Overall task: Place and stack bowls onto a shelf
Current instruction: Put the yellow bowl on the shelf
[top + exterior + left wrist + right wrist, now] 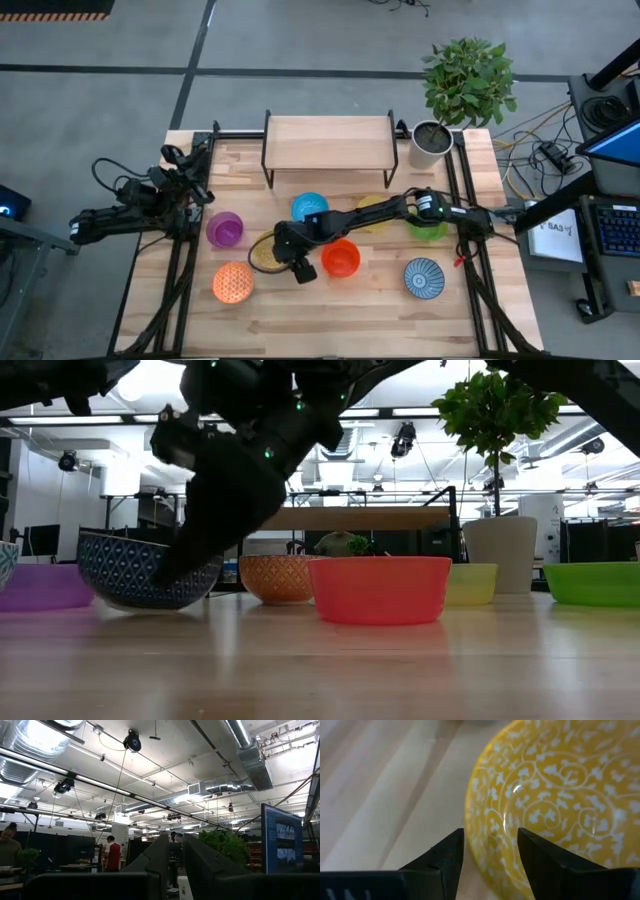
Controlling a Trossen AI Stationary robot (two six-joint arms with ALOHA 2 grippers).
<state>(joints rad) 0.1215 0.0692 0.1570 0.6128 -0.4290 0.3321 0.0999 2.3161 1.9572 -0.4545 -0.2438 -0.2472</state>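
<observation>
gold patterned bowl — tool parted, straddling its rim

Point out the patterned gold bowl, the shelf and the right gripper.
patterned gold bowl [555, 800], right wrist view, inner wall.
shelf [328, 142], high view, bare top board.
right gripper [490, 855], right wrist view, between its open fingertips.

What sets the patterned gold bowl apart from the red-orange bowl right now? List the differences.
1. The patterned gold bowl is yellow with a white vine pattern; the red-orange bowl is plain.
2. The right pincer hangs open over the gold bowl's rim; nothing is at the red-orange bowl.
3. From above, the arm hides most of the gold bowl; the red-orange bowl shows nearly whole.

Both stand upright on the table, side by side, not on the shelf.
</observation>
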